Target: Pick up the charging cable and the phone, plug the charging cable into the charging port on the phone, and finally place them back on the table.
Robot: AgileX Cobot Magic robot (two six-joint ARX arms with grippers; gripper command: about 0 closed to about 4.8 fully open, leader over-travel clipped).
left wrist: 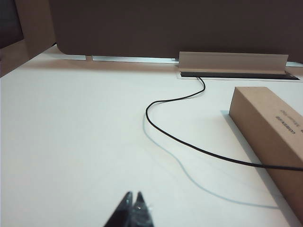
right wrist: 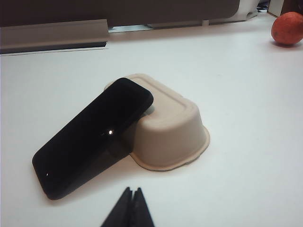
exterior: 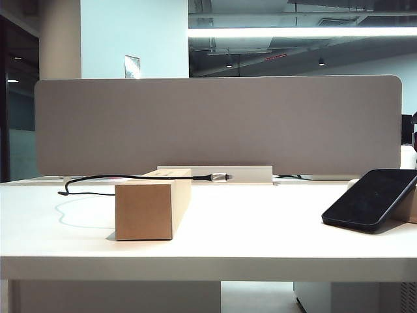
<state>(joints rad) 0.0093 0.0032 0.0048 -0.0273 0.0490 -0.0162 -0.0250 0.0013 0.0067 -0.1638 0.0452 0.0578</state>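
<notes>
Behind our white table stands a grey fabric divider panel, with office ceiling lights beyond it. We judge the task as not begun: nothing is lifted, nothing is plugged in, and every step remains, namely picking up both items, joining them and setting them back down.

We count 1 charging cable. It lies across the top of 1 cardboard box on the left side of the table, its silver plug tip jutting past the box's right edge toward the middle, and its black cord loops away over the table surface toward a slot at the back. We count 1 phone, far to the right, leaning tilted with its upper end propped on 1 upturned beige tray and its lower end on the table; from the right wrist view it shows as a glossy dark slab. We cannot make out the charging port. 1 reddish round fruit sits well apart near the back.

We have 2 grippers. Our left gripper hovers over bare table near the cable, fingers pressed together and empty. Our right gripper hovers just before the phone, fingers likewise closed on nothing.
</notes>
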